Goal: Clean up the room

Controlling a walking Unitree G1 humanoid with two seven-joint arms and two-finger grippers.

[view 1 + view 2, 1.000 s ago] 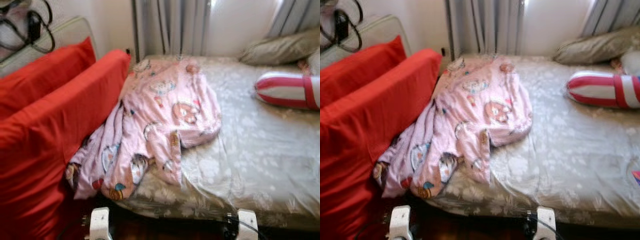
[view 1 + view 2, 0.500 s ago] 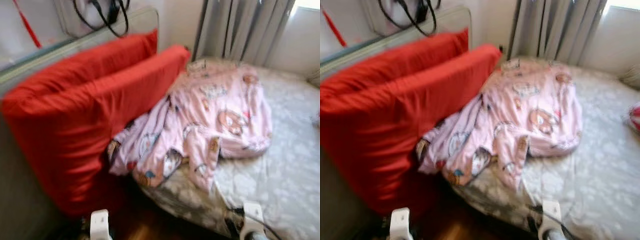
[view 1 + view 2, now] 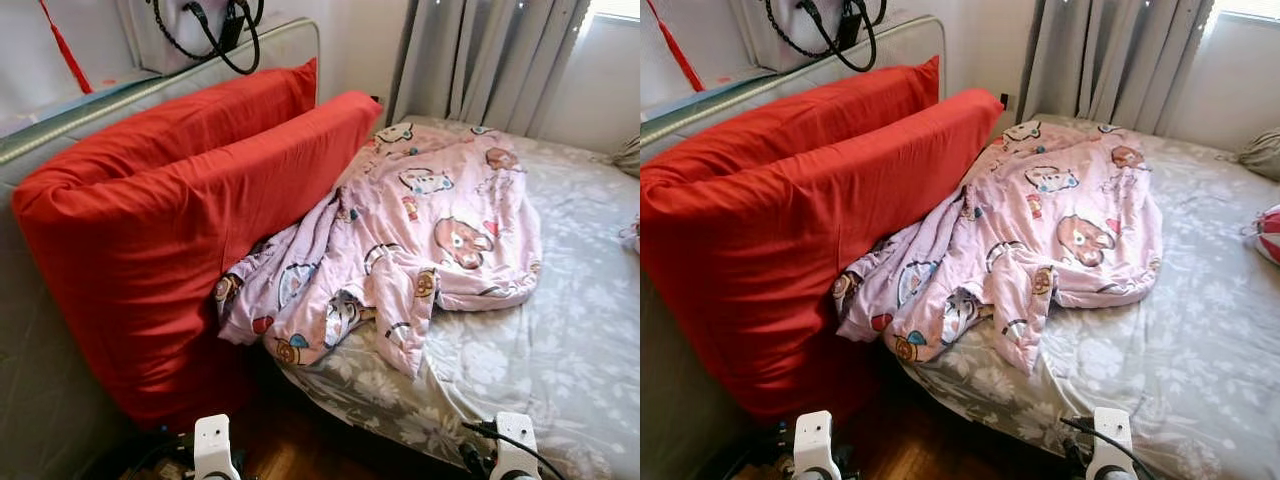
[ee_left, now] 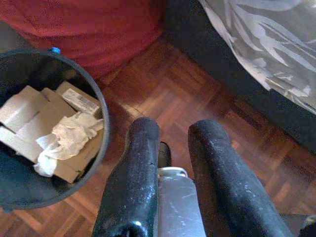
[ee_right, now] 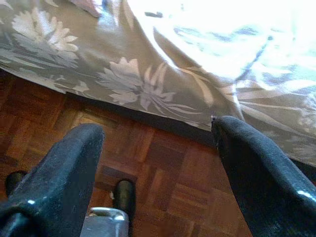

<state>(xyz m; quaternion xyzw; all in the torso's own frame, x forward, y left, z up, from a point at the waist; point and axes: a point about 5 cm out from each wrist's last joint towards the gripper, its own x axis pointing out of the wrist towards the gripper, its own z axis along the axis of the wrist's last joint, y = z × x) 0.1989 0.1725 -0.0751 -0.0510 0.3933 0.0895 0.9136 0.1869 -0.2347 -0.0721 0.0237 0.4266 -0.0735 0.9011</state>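
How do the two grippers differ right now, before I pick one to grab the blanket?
The left gripper has its fingers nearly together with a narrow gap; the right gripper is spread wide. The left one hangs over the wood floor beside a dark bin holding cardboard and crumpled paper; the right one hangs by the edge of the floral bed sheet. Both hold nothing and point down at the floor.

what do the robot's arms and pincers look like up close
Each pincer has two long, rounded black fingers with a matte, scuffed surface: left pincer, right pincer. Between the fingers sits a silver metal part. In the head views, white blocks at the bottom edge mark the left arm and right arm, the right with a black cable.
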